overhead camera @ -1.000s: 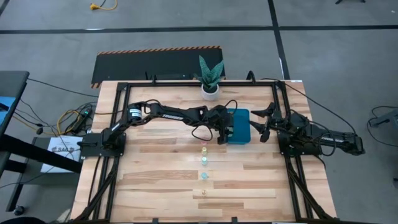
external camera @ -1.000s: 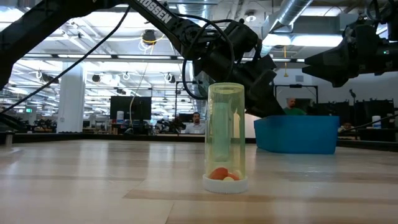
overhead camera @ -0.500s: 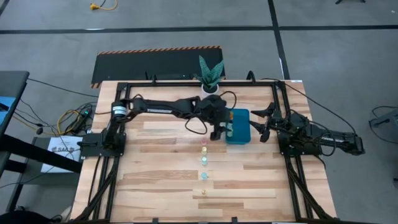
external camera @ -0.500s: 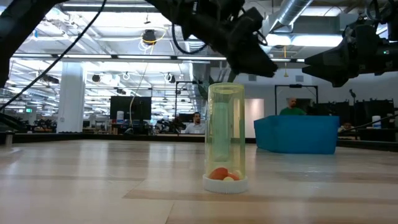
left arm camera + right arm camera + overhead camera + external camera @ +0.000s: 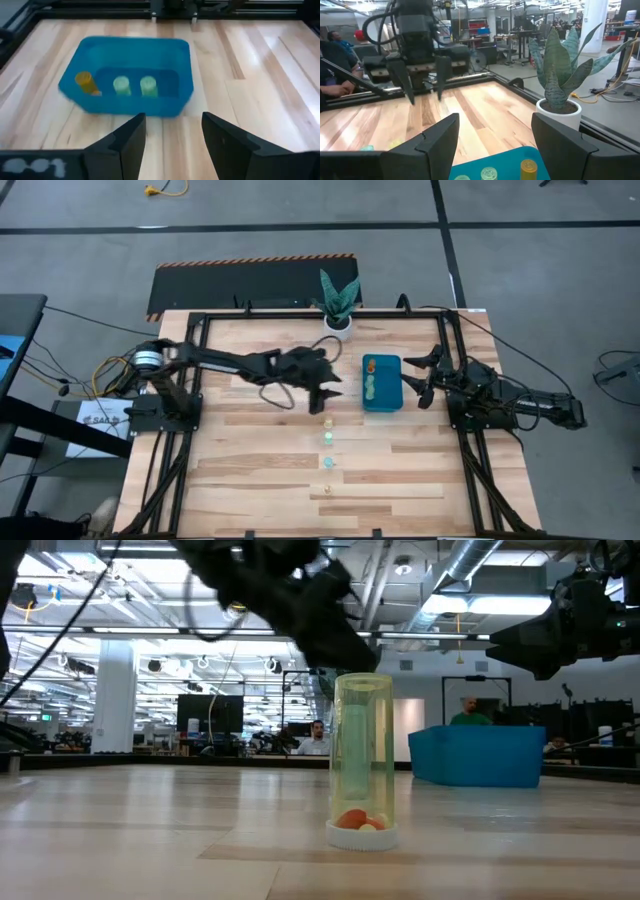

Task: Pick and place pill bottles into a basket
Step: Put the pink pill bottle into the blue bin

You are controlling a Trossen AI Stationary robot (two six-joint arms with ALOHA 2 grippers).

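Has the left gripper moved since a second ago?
Yes. In the high view the left gripper, open and empty, has pulled back from over the basket toward the table's left side, clear of its rim.

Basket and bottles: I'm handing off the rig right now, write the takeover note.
Left gripper: open, empty, above the table just left of the basket.
Right gripper: open, empty, waiting at the basket's right side.
Done: three bottles in the basket, one orange and two green.
Left: four bottles in a line on the table in front of the basket, from the pink one down to the nearest one. The pink one looks the closest pick for the left arm.
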